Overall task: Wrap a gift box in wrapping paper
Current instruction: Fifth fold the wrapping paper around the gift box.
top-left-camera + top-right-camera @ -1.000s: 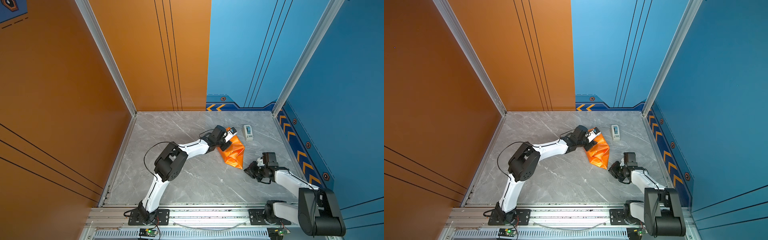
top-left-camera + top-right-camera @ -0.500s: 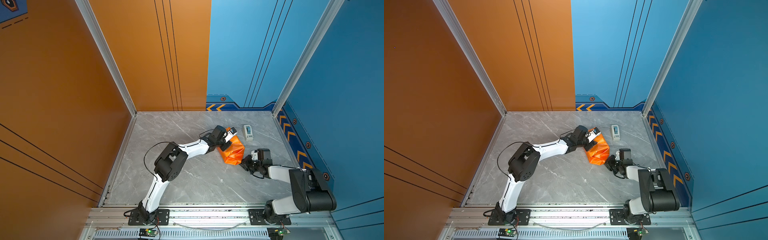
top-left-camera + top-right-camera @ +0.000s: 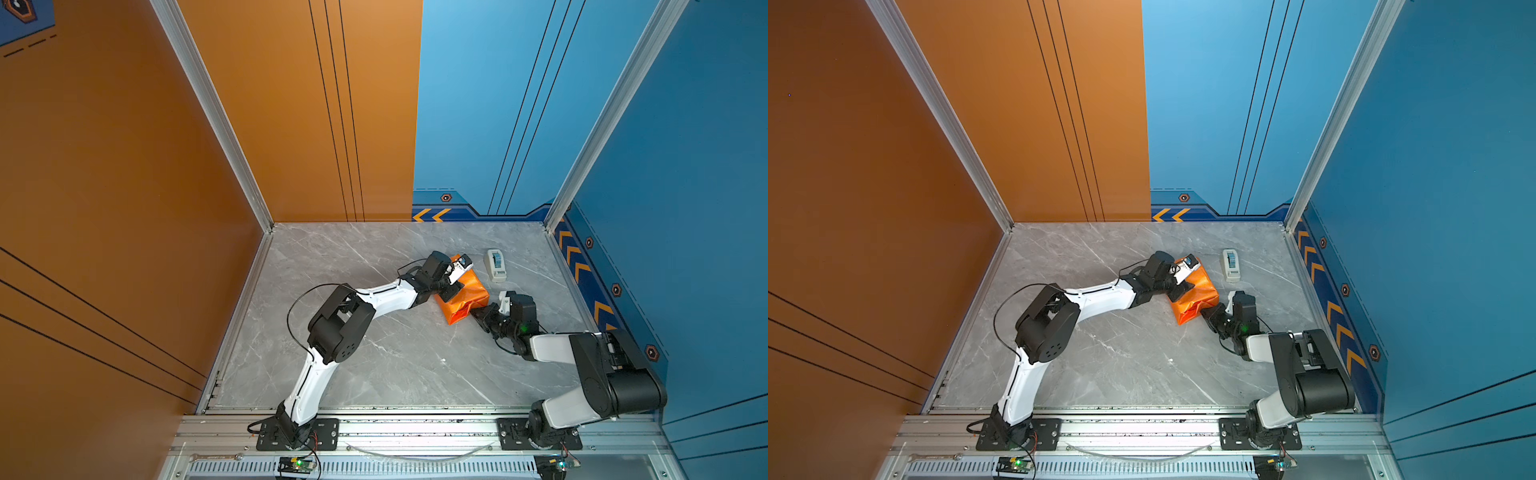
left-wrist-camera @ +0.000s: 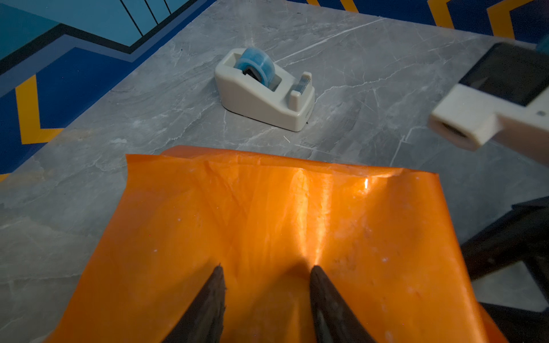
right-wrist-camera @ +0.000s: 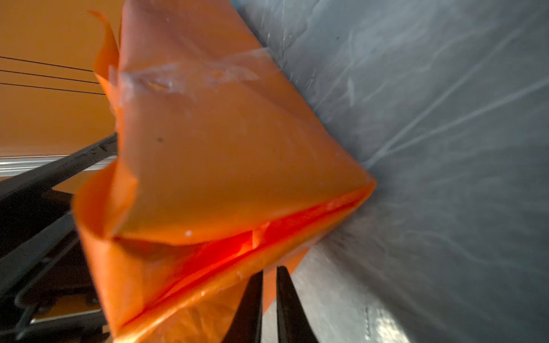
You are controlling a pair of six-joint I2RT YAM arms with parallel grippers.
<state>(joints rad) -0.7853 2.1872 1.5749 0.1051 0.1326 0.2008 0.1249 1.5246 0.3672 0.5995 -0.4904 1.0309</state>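
Right pincer point(image 5: 269, 270) has swung in to the open end of the wrapping paper point(image 5: 222, 148); left pincer point(image 4: 266, 268) stays on top of it.
Right pincer: jaws nearly pressed together, loose lower flap just ahead; whether an edge is caught cannot be told. Left pincer: jaws spread, tips resting on the orange face directly below. Gift box: hidden, judged to lie inside the paper beneath the left pincer. Handling, judged: paper thin, light, glossy, slippery, easily torn; take flaps near the edge, press only where the stiff box backs the sheet. Tape strip point(image 5: 193, 74) bridges a seam beyond the right pincer.
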